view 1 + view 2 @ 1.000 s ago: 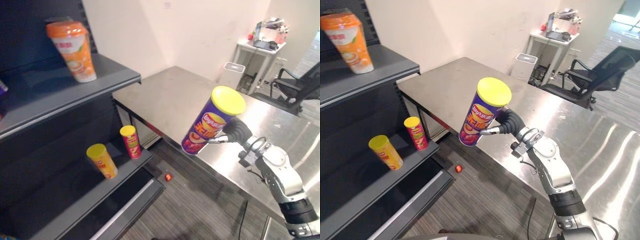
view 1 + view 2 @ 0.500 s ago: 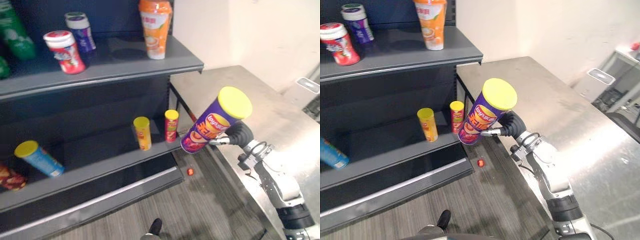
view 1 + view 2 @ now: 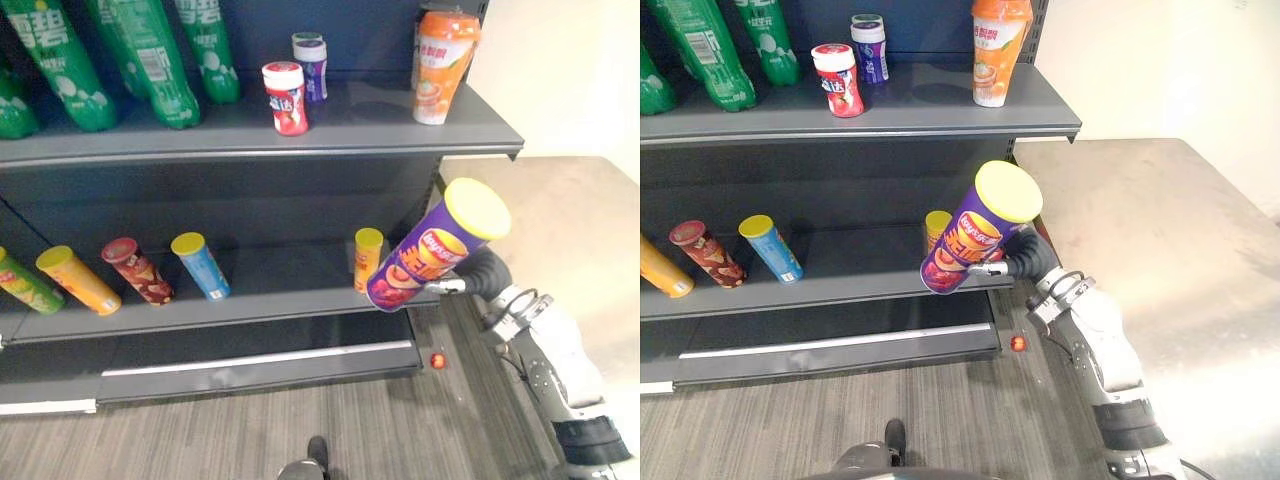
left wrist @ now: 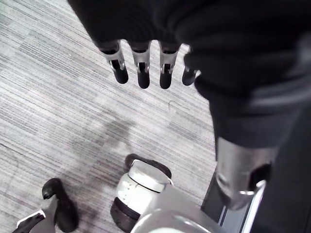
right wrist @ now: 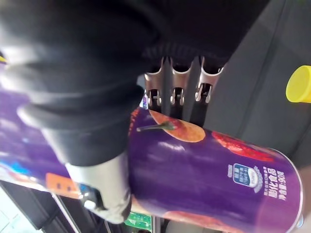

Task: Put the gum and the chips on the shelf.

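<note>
A tall purple chips can with a yellow lid is tilted in the air, its base just in front of the right end of the dark lower shelf. My right hand is shut on the can's side; its fingers curl over the can in the right wrist view. A small red-and-white jar and a purple jar, which may be gum, stand on the upper shelf. My left hand hangs over the carpet with straight fingers and holds nothing.
Green bottles and an orange cup stand on the upper shelf. Several small chips cans, one yellow right behind the held can, are on the lower shelf. A steel table lies to the right. A small red object lies on the floor.
The camera has swung left to face the shelf. The purple can stays in my right hand and now hangs by the lower shelf's right end.
</note>
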{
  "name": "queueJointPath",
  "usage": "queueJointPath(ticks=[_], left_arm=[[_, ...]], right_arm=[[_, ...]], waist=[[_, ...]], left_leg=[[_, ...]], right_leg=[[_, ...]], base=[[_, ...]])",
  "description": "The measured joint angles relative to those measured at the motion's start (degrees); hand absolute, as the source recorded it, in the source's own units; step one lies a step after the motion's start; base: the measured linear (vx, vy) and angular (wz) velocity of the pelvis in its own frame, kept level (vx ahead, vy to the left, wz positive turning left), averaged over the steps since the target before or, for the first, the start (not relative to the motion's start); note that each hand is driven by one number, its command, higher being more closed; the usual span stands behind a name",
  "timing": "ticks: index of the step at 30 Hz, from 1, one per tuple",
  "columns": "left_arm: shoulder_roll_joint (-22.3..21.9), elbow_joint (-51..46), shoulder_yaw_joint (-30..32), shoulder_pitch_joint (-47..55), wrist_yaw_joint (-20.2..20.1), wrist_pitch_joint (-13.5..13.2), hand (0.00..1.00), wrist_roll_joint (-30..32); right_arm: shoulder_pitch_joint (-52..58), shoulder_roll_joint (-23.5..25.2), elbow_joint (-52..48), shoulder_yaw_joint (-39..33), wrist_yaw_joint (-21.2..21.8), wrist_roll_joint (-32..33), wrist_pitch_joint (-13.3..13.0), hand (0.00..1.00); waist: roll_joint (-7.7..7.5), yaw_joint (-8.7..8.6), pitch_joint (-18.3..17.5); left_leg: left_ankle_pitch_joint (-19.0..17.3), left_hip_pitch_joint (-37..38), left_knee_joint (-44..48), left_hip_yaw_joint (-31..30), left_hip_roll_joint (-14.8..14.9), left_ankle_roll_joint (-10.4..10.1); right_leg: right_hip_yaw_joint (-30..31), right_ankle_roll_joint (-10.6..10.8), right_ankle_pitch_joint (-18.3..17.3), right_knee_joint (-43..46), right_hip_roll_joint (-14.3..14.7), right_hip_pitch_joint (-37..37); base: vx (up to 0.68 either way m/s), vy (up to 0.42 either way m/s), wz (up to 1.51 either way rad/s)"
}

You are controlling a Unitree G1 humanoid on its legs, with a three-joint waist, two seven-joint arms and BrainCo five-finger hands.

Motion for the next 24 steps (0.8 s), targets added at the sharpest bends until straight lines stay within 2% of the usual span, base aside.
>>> queueJointPath(ticks=[1, 5, 9, 10, 12, 13, 14, 15, 16, 17, 18, 19, 22, 24], left_arm=[[0.1, 0.0, -0.2, 0.0, 0.0, 0.0, 0.0, 0.3], [0.4, 0.0, -0.8, -0.5, -0.3, 0.1, 0.0, 0.4], [1.4, 0.1, -4.3, -0.5, -0.7, 0.1, 0.0, 0.2], [1.9, 0.0, -5.9, -0.6, -1.2, 0.1, 0.0, 0.2], [2.2, 0.4, -7.5, -0.5, -2.2, 0.0, 0.0, 0.2], [2.2, 0.5, -8.0, -0.7, -2.7, 0.0, 0.0, 0.1], [3.7, 1.2, -8.0, -1.7, -3.2, 0.0, 0.0, 0.0], [4.7, 1.4, -8.0, -1.8, -3.2, 0.2, 0.0, -0.2], [4.1, 1.7, -8.0, -1.1, -3.2, 0.1, 0.0, -0.4], [5.2, 2.1, -7.9, -1.5, -3.0, 0.2, 0.0, -0.4], [5.5, 2.1, -8.0, -1.9, -3.0, 0.2, 0.0, -0.5], [5.6, 2.1, -8.0, -3.2, -3.0, 0.2, 0.0, -0.6], [5.1, 2.0, -8.0, -5.4, -3.1, 0.2, 0.0, -0.9], [4.6, 1.8, -8.0, -5.6, -3.1, 0.3, 0.0, -0.9]], right_arm=[[1.3, 0.3, 0.0, -0.4, -0.5, 0.0, 0.0, 1.0], [2.2, 0.4, 0.0, -1.0, -0.6, -0.2, 0.0, 1.0], [3.4, 0.5, 0.0, -1.2, -0.6, -0.5, -0.3, 1.0], [4.1, 0.5, 0.0, -1.4, -0.5, -0.7, -0.5, 1.0], [5.4, 0.0, 0.0, -1.6, -0.4, -1.9, -0.9, 1.0], [5.6, -0.4, 0.0, -1.5, -0.4, -2.3, -1.1, 1.0], [5.7, 0.3, 0.1, -1.0, -0.4, -2.2, -1.9, 1.0], [5.6, 0.3, -0.4, -0.8, -0.5, -2.2, -2.3, 1.0], [5.3, -1.8, -2.3, -0.8, -0.4, -2.1, -2.9, 1.0], [5.3, -0.4, -1.8, 1.0, -0.5, -2.1, -3.2, 1.0], [5.3, -0.2, -1.9, 1.7, -0.4, -2.2, -3.2, 1.0], [5.2, 0.0, -1.8, 2.6, -0.5, -2.2, -3.4, 1.0], [4.8, 0.3, -1.1, 3.4, -0.5, -2.2, -3.5, 1.0], [4.5, 0.4, 0.6, 4.1, -0.6, -2.2, -4.4, 1.0]], waist=[[-0.48, -1.32, -0.6], [-0.87, -1.74, -0.5], [-1.08, -1.48, -0.4], [-1.06, -1.5, -0.3], [-0.28, -1.31, -0.5], [0.28, -1.71, -0.5], [-2.97, -2.39, -0.5], [-3.25, -2.38, -0.6], [-0.25, -1.95, -0.2], [-1.22, -1.4, -0.7], [-1.54, -1.53, -0.9], [-1.51, -1.69, -0.9], [-1.4, -1.65, -0.8], [-1.4, -1.66, -0.8]], left_leg=[[1.6, 1.1, -2.8, -0.9, -1.7, 0.1], [6.3, 6.6, -13.6, -1.8, -4.8, -0.3], [6.2, 8.0, -14.0, -1.9, -6.0, -0.5], [5.7, 8.7, -14.0, -2.0, -6.4, 0.0], [5.1, 9.0, -14.0, -2.2, -6.1, 0.0], [3.2, 9.1, -14.1, -1.8, -5.6, -2.4], [2.1, 8.2, -7.3, 0.2, -6.8, -1.3], [-1.4, 5.1, 2.9, 0.8, -6.5, 2.0], [-10.7, 2.6, 8.5, -0.8, -2.6, 0.6], [-10.0, 3.5, 6.5, -0.7, -3.4, 0.0], [-8.9, 3.7, 4.8, -1.0, -3.4, 0.2], [-6.8, 3.5, 1.9, -2.4, -2.9, 0.5], [-3.0, 3.4, -3.1, -5.3, -2.5, 0.7], [-2.2, 3.5, -4.1, -6.9, -2.6, 0.0]], right_leg=[[0.2, 0.2, -0.1, 0.4, -1.3, -0.1], [1.3, 1.0, 0.3, 0.3, -3.5, 0.4], [3.5, 1.6, 0.8, 2.9, -5.1, 0.6], [4.5, 1.3, 0.9, 6.1, -5.9, 0.0], [6.2, -1.6, 2.6, 14.4, -6.7, -3.6], [6.3, -5.8, 5.2, 19.5, -7.0, -6.3], [7.2, -8.1, 7.1, 22.5, -10.7, -8.8], [7.5, -7.7, 6.8, 24.8, -11.0, -9.4], [7.9, -7.0, 7.4, 26.4, -8.1, -10.3], [12.7, -6.1, 6.5, 25.5, -7.3, -11.5], [13.8, -6.0, 6.5, 23.5, -6.3, -11.5], [14.2, -5.8, 6.4, 18.5, -3.7, -11.1], [14.5, -4.3, 5.7, 6.8, 1.3, -10.5], [16.0, -2.9, 6.6, 1.2, 3.2, -10.4]], base=[[0.1, 0.041, 0.37], [0.07, 0.086, 0.22], [0.03, 0.067, 0.07], [0.01, 0.086, 0.1], [0.0, 0.074, 0.15], [0.11, 0.125, 0.21], [0.11, 0.11, 0.23], [0.3, 0.085, 0.15], [0.21, 0.027, -0.03], [0.24, 0.019, -0.04], [0.08, 0.026, 0.05], [0.05, -0.01, 0.22], [-0.01, -0.029, 0.39], [0.0, -0.08, 0.48]])
